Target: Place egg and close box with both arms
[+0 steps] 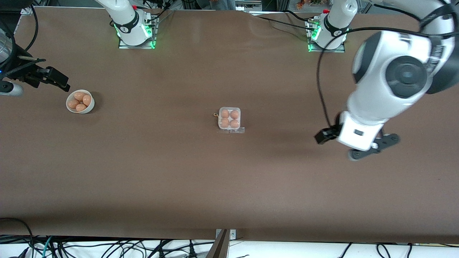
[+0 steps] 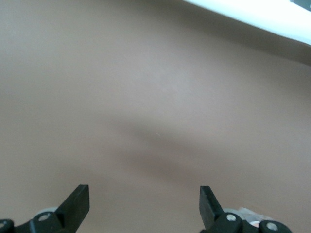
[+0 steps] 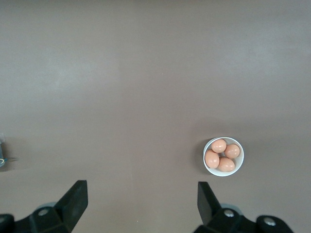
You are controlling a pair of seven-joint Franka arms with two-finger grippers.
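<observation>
The box, a small square carton with a whitish tray, sits mid-table with an egg in each of its cells. A strip of clear plastic shows along its nearer edge; I cannot tell whether the lid is shut. My left gripper hangs open and empty over bare table toward the left arm's end, well apart from the box; its wrist view shows table and a bright white area past its edge. My right gripper is open and empty over the right arm's end, beside the white bowl; it also shows in the right wrist view.
A round white bowl with several loose eggs stands at the right arm's end and shows in the right wrist view. My black right gripper and its cables hang above the table there. Cables hang along the table's near edge.
</observation>
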